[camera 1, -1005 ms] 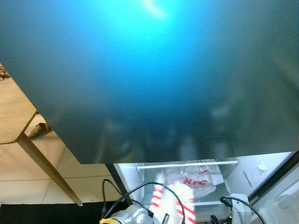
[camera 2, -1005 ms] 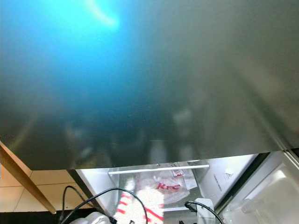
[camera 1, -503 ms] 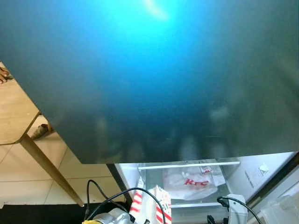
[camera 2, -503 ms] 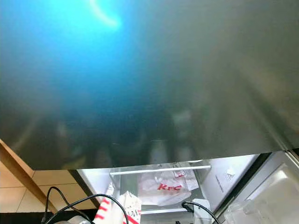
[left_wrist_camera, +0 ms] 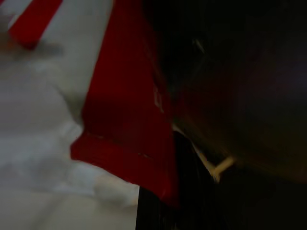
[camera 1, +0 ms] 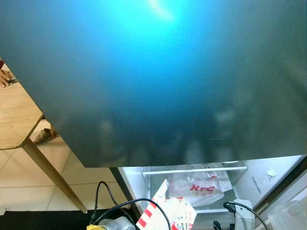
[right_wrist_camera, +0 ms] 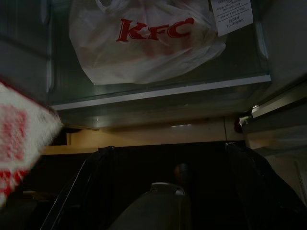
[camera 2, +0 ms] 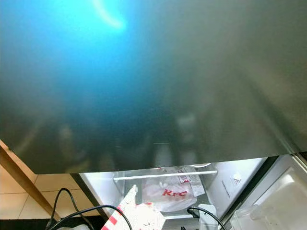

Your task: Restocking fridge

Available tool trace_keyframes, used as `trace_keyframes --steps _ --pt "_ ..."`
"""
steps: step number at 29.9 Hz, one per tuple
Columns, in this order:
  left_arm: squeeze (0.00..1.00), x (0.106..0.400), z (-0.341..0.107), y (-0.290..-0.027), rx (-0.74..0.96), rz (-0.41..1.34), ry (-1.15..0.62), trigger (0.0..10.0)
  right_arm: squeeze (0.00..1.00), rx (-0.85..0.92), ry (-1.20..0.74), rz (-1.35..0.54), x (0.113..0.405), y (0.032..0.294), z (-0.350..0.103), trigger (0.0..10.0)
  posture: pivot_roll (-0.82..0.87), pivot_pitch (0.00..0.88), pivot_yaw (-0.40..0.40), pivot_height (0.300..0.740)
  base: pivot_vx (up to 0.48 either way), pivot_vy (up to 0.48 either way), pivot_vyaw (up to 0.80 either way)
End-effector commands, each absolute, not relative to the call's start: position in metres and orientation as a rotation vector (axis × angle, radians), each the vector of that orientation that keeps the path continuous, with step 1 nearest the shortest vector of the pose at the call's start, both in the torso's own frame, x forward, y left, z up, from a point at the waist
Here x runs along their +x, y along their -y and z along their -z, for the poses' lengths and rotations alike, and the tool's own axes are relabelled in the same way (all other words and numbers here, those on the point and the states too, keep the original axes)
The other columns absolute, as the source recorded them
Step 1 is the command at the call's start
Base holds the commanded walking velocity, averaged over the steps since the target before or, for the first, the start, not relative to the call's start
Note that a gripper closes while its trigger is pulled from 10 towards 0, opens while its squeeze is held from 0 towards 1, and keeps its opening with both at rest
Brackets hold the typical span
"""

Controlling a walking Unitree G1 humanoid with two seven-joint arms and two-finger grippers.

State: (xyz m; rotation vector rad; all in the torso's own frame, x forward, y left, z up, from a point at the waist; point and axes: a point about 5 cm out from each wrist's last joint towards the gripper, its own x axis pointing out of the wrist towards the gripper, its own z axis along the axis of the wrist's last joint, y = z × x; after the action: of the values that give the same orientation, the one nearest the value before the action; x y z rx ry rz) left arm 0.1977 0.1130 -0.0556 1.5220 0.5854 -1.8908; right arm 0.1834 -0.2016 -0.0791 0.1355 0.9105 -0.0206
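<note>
There are two food bags. One white bag with red letters [right_wrist_camera: 144, 40] lies on a glass shelf [right_wrist_camera: 163, 91] inside the open fridge [camera 2: 225, 184]. One red and white striped bag [camera 1: 168, 215] is up in front of that shelf, by the left arm. It sits very close to the left wrist camera, and the left gripper holds it. The right gripper [right_wrist_camera: 172, 158] is low under the shelf edge, fingers wide apart and holding nothing. A big dark door [camera 1: 158, 81] hangs above
</note>
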Motion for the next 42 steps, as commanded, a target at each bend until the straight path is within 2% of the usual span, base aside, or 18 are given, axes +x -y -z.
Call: trace_keyframes --steps 1,3,5,9,12,19,29,42 --pt "0.0 0.196 0.058 -0.116 1.561 1.91 -0.619 10.0 0.0 0.159 -0.931 0.036 0.178 0.2 0.082 10.0 -0.02 0.053 0.086 0.74 0.0 0.0 0.0" --pt "0.0 0.208 0.052 -0.116 1.616 1.883 -0.654 10.0 0.0 0.163 -0.929 0.04 0.178 0.2 0.082 10.0 -0.02 0.05 0.088 0.74 0.0 0.0 0.0" --pt "0.0 0.208 0.052 -0.116 1.616 1.883 -0.654 10.0 0.0 0.163 -0.929 0.04 0.178 0.2 0.082 10.0 -0.02 0.05 0.088 0.74 0.0 0.0 0.0" --pt "0.0 0.232 0.038 -0.123 1.689 1.804 -0.776 10.0 0.0 0.169 -0.927 0.043 0.178 0.199 0.082 10.0 -0.01 0.04 0.087 0.74 0.0 0.0 0.0" --pt "0.0 0.246 0.03 -0.125 1.743 1.729 -0.766 10.0 0.0 0.169 -0.928 0.041 0.178 0.198 0.083 10.0 -0.01 0.037 0.086 0.74 0.0 0.0 0.0" --pt "0.0 0.251 0.028 -0.123 1.779 1.704 -0.744 10.0 0.0 0.169 -0.926 0.039 0.179 0.197 0.082 10.0 -0.01 0.034 0.089 0.74 0.0 0.0 0.0" --pt "0.0 0.267 0.015 -0.12 1.915 1.666 -0.762 10.0 0.0 0.172 -0.924 0.045 0.179 0.198 0.082 10.0 -0.01 0.038 0.09 0.74 0.0 0.0 0.0" --pt "0.0 0.295 -0.015 -0.084 1.906 1.491 -0.586 10.0 0.0 0.173 -0.924 0.049 0.179 0.199 0.082 10.0 -0.01 0.041 0.09 0.74 0.0 0.0 0.0"
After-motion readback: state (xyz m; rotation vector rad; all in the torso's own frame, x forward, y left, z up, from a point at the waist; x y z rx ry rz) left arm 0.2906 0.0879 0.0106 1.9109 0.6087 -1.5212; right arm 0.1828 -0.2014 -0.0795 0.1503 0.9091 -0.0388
